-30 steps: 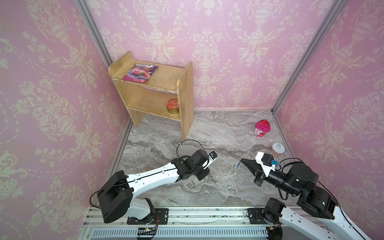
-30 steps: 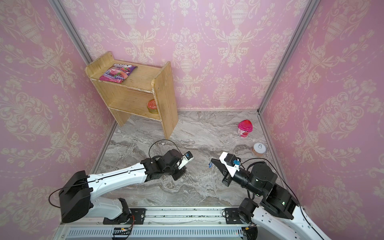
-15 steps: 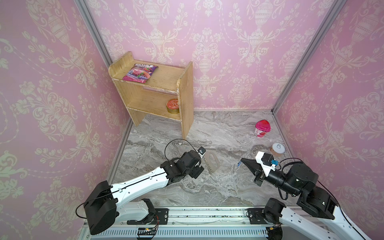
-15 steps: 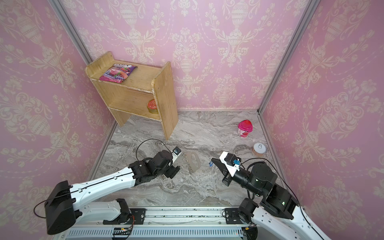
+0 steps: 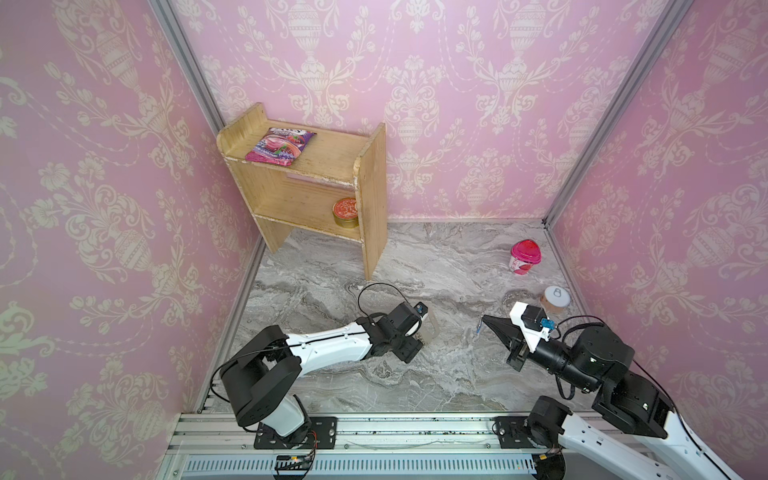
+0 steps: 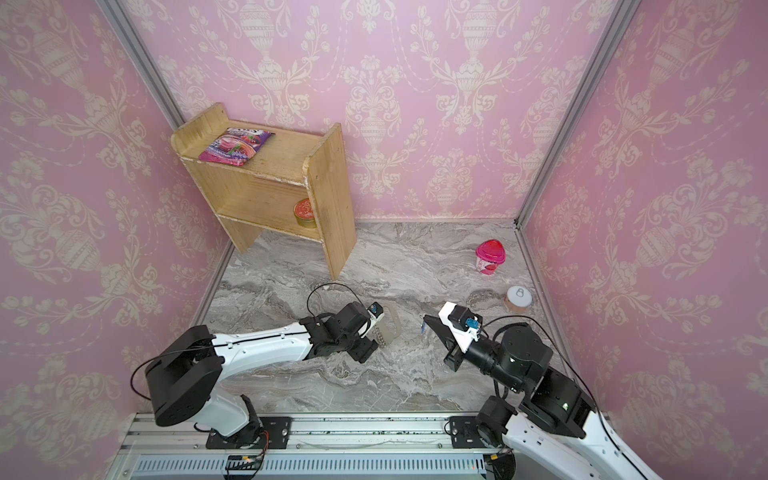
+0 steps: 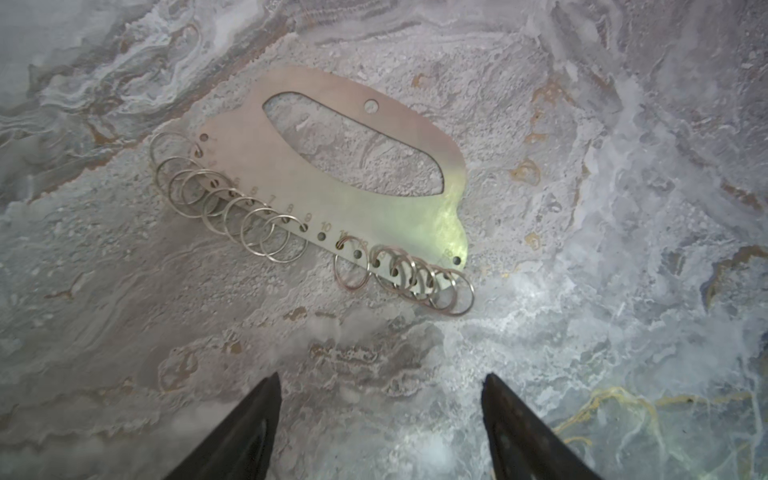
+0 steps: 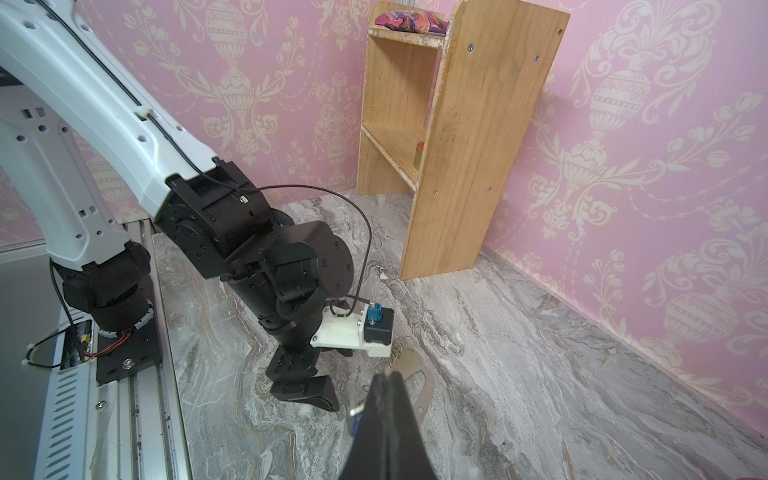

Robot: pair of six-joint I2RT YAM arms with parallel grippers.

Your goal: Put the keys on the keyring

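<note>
The keyring (image 7: 353, 216) lies flat on the grey marbled counter (image 5: 436, 386). It is a beige-grey metal plate with a long slot and a row of numbered holes along one edge. Thin metal rings (image 7: 266, 232) hang from most of those holes in two clusters, with a bare hole between the clusters.

The left arm (image 5: 328, 343) reaches low over the counter, and in both top views its wrist covers part of the keyring's ringed edge. In the left wrist view the left jaws stand released and well apart, with nothing between them. Their tips are near the keyring's ringed edge but do not touch it.

The right arm (image 5: 600, 353) points toward the keyring from its slotted side. The right jaws are clenched on the keys (image 8: 354, 417), of which a blue tag and a bit of silvery metal show beside the tips. The keys hang clear of the counter, apart from the keyring and not threaded on any ring.

Behind the keyring, toward the back wall, stands a wooden shelf (image 5: 307, 195). It has a bright snack pouch (image 5: 279, 144) on its top board and a round red-lidded tin (image 5: 345, 210) on its lower board. Farther out on the keyring's slotted side, past the right jaws, a pink-lidded cup (image 5: 524, 257) and a small white-topped can (image 5: 556, 297) stand on the counter, well apart from the keyring.
</note>
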